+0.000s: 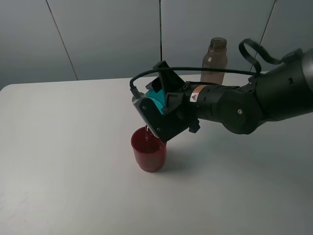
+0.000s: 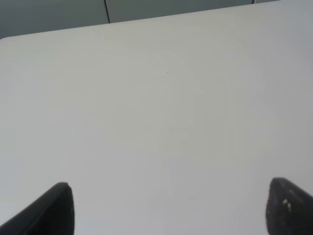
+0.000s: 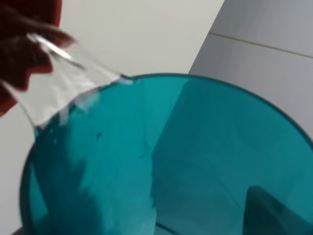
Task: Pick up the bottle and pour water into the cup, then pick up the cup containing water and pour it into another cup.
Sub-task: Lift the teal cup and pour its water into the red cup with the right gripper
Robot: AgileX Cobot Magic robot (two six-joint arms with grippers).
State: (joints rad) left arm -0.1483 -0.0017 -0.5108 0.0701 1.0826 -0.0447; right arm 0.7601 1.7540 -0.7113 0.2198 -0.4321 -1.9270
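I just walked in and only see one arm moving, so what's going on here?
The right gripper holds the teal cup tipped over the red cup, and water is running from its rim into the red cup. The bottle stands upright at the back of the table, behind the arm. The left gripper is idle: its fingers are apart over bare table, holding nothing.
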